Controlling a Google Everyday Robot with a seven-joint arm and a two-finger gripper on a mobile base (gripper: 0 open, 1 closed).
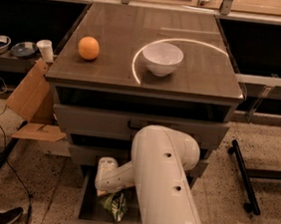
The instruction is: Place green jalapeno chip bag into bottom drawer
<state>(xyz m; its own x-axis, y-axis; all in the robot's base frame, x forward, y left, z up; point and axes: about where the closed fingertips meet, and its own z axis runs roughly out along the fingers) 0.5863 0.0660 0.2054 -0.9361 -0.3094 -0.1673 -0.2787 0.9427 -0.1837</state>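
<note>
The green jalapeno chip bag [115, 204] lies inside the open bottom drawer [86, 212], green foil with light print, just under my wrist. My gripper [108, 193] reaches down into the drawer at the end of the white arm [162, 186], right above and touching or nearly touching the bag. Its fingers are mostly hidden behind the wrist and the bag.
On the cabinet top sit an orange fruit [88, 48] at the left and a white bowl [162, 58] in the middle. Two shallower drawers [139, 126] are above the open one. A cardboard box [31, 102] stands left of the cabinet; a black frame leg [241, 174] is at the right.
</note>
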